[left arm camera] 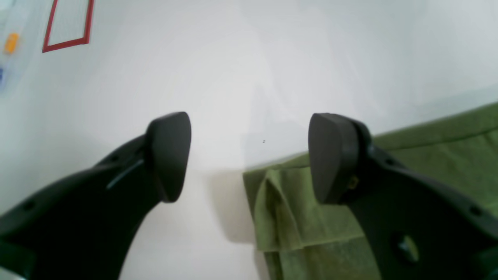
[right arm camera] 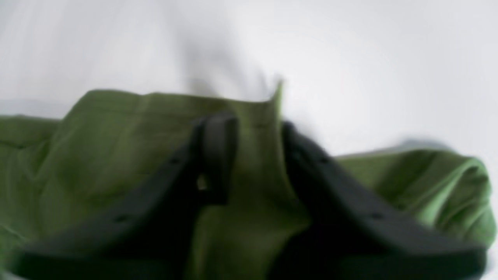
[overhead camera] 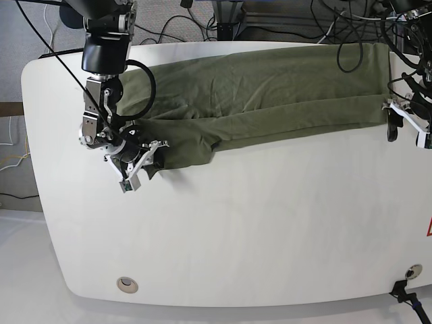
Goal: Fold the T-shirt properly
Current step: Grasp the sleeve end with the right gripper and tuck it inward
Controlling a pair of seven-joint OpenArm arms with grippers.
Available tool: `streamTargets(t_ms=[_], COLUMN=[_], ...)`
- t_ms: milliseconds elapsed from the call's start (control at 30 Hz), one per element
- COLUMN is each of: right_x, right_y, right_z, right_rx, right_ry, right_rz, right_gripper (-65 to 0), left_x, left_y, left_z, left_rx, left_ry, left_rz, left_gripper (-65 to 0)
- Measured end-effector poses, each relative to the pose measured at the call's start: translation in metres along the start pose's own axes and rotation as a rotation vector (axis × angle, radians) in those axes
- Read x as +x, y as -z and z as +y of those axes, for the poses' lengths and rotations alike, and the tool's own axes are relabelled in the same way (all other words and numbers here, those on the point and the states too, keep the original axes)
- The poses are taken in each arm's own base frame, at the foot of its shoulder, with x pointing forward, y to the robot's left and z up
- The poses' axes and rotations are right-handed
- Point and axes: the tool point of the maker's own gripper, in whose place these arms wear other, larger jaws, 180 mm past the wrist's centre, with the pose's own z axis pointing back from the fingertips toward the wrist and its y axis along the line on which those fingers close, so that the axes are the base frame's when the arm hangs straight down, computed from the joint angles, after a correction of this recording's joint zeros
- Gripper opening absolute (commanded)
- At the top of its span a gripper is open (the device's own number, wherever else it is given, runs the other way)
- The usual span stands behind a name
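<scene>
Right gripper (right arm camera: pixel 253 155) jaws are closing on the olive-green cotton T-shirt (overhead camera: pixel 270 94); it stretches lengthwise across the desk toward the spread-jawed left gripper (left arm camera: pixel 249 155).

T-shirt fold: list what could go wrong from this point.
1. The right gripper is closing on only a thin fold at one end of the T-shirt; such a hold may slip when pulled.
2. The left gripper stands open beside the other end, holding nothing, so a one-sided pull could drag or skew the cloth.
3. That corner is bunched in the left wrist view; the wrinkles may get folded in.
</scene>
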Motion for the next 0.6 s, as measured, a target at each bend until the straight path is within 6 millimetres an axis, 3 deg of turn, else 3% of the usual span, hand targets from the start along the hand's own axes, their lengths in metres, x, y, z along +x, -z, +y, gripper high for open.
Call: streamTargets(t_ms=[100,200,333,500,600], right_x=[0.002,0.021,0.031,0.009,-0.015], right_y=[-0.004,-0.019,-0.048,-0.087,-0.095], right_z=[0.005,0.015,0.063,0.098,0.113], right_rx=[-0.001,-0.004,0.084,0.188,0.251], right_ry=[-0.019,-0.085,-0.134,-0.128,-0.104], right_rz=[-0.003,-0.032,-0.078,-0.064,-0.017], right_gripper=[-65.0,-65.0,-65.0,-65.0,-65.0], left_x=[0.0,-0.001,-0.002,-0.001,-0.001], left_y=[0.0,0.002,0.004,0.004,0.004], left_z=[0.0,-0.003,-0.012,-0.01,-0.009], left_rx=[0.0,-0.005,-0.032,-0.025,-0.024], left_ry=[-0.001,-0.001,0.002,0.006,0.006], left_rz=[0.0,0.004,0.006,0.005,0.007], left_gripper=[-20.9,-20.9,-20.9,-20.9,-20.9])
